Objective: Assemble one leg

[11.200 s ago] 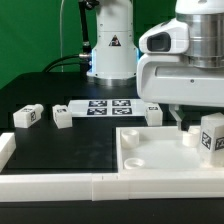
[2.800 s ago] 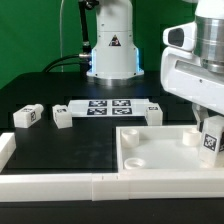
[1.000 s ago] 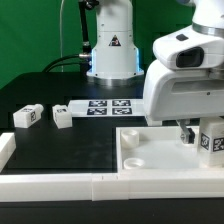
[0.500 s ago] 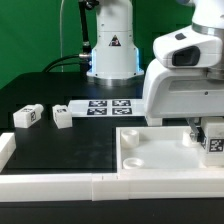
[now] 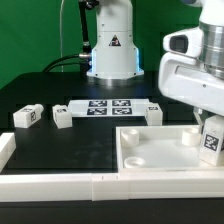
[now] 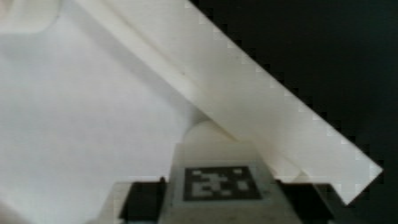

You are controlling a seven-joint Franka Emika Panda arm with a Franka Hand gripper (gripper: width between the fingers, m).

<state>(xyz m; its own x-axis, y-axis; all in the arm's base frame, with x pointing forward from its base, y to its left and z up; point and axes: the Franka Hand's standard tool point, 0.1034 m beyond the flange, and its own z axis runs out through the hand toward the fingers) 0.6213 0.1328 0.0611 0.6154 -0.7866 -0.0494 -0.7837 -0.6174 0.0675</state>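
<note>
Leg (image 5: 211,141) and hand (image 5: 209,128) are together at the exterior view's right edge, at the near right corner of the big white panel (image 5: 160,152). The leg sits right under the hand, standing tall, its marker face turned toward the camera. In the wrist view the leg (image 6: 221,180) shows between the two dark fingers (image 6: 141,199), so I think the hand is closed on it. The next move looks like opening the hand, to let go of the leg. Three more legs (image 5: 27,116) lie well apart on the black surface (image 5: 60,145).
</note>
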